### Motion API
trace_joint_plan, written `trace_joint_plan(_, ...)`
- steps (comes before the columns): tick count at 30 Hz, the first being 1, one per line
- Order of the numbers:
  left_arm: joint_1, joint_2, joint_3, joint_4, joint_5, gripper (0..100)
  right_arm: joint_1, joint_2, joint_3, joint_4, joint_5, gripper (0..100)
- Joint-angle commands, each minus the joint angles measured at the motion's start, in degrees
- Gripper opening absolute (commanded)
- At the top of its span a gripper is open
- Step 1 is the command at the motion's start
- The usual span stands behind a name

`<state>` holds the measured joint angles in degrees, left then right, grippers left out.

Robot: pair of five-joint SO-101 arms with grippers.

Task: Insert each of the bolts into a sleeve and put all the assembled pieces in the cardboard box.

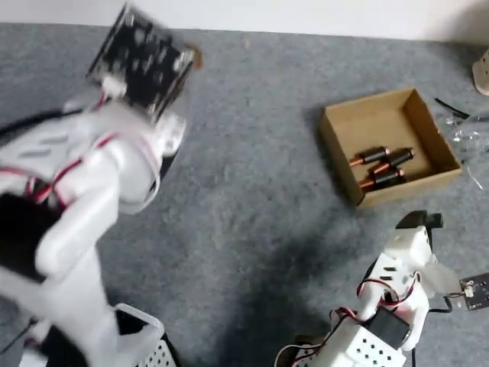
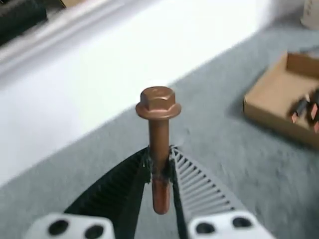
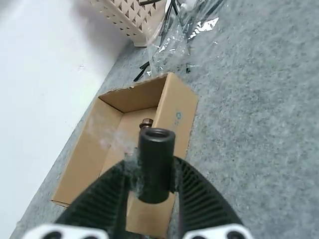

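Box [image 1: 382, 122] holds three assembled pieces [image 1: 391, 160]; left fingers [image 2: 199, 179] grip bolt [image 2: 158, 129], right fingers [image 3: 199, 194] grip sleeve [image 3: 154, 164].

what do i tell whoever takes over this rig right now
Left claw: shut on a bolt, gripped by the shank, head clear of the claw.
Right claw: shut on a sleeve, open end clear of the claw, close by the cardboard box.
Done: three assembled pieces lie in the box.
Left: seat this bolt in this sleeve, then box it.
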<state>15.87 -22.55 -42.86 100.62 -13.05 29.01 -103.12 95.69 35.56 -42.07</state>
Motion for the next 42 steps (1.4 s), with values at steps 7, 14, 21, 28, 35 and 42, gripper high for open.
trace_joint_plan(7, -0.9, -27.6, 50.6, -18.1, 0.4, 1, -3.4, -0.5, 2.2, -0.5, 0.8, 0.5)
trace_joint_plan(14, -1.0, -46.5, 84.1, -40.3, 0.4, 1, -3.5, -0.5, 2.3, -0.5, 0.8, 0.5)
trace_joint_plan(21, -0.2, -55.3, 113.4, -71.0, 0.9, 1, -6.6, -0.5, 2.9, -0.5, 0.8, 0.5)
trace_joint_plan(28, -2.7, -56.4, 114.7, -78.3, 0.9, 1, -28.6, -0.5, 3.2, -4.7, 11.0, 0.5)
trace_joint_plan(35, -6.2, -55.8, 105.7, -78.3, 17.8, 1, -47.7, -0.4, 8.0, -26.2, 25.3, 0.5)
trace_joint_plan(42, -4.2, -55.8, 106.9, -86.9, 21.2, 1, -57.0, 0.1, 8.0, -35.1, 25.6, 0.5)
